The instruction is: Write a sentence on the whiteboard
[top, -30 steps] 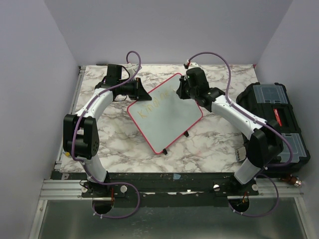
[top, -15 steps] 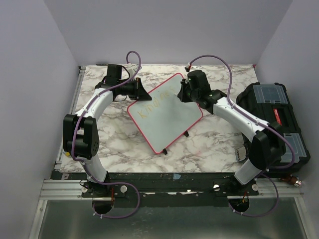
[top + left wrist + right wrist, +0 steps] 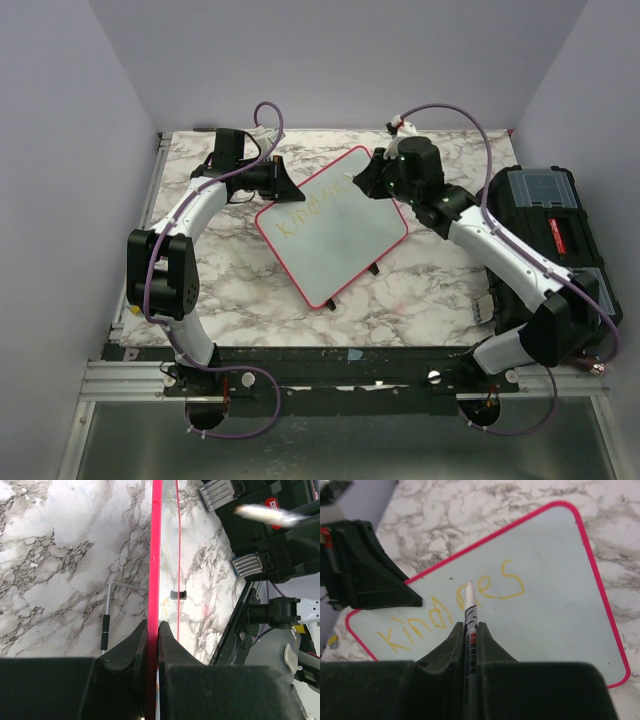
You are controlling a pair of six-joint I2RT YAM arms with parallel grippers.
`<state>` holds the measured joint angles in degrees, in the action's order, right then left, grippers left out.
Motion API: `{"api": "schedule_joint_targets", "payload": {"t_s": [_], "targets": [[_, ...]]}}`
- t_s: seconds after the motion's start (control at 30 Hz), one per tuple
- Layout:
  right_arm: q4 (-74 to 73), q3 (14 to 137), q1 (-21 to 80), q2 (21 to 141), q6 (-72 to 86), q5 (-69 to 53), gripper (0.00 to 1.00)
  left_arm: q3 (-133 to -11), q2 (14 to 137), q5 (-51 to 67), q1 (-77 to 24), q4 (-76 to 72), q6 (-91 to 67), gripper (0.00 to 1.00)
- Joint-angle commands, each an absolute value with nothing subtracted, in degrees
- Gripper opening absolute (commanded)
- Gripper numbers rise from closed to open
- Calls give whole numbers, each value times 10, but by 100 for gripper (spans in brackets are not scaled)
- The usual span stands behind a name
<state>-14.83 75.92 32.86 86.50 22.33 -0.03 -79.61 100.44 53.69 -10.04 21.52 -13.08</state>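
**Board clamped on the left, marker held on the right, one line of yellow letters on the board**

Left gripper (image 3: pixel 283 182): closed on the pinkish-red frame of the whiteboard (image 3: pixel 335 235), at its far left corner. In my left wrist view the frame runs edge-on straight up the picture, pinched between my two black fingers (image 3: pixel 137 645). No gap shows on either side.

Right gripper (image 3: pixel 470 630): closed on a thin marker (image 3: pixel 470 607). It has a white barrel with black print and points forward out of the jaws. The tip sits over the board, between the "n" and the "e" of the writing. I cannot tell whether the tip touches the surface.

The whiteboard lies near the middle of the marble table (image 3: pixel 240 290), turned at an angle, with its far corner between my two wrists. Two small black clips (image 3: pixel 373 268) stick out along its near right edge.

The sentence (image 3: pixel 305 208): one line of yellow letters along the board's upper left edge, faint from above. In my right wrist view it reads "kindnes". The rest of the white surface below it is blank.

A black toolbox (image 3: pixel 555 240) sits at the right edge of the table, well apart from the board.
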Motion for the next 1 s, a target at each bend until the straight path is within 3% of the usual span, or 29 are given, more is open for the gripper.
{"api": "schedule_joint_targets", "payload": {"t_s": [0.0, 0.97], "targets": [[-65, 735, 327, 797, 251, 43, 1, -789, 1013, 518, -121, 242, -70, 0], [-179, 830, 323, 913, 228, 144, 1, -789, 1013, 518, -121, 241, -70, 0]]}}
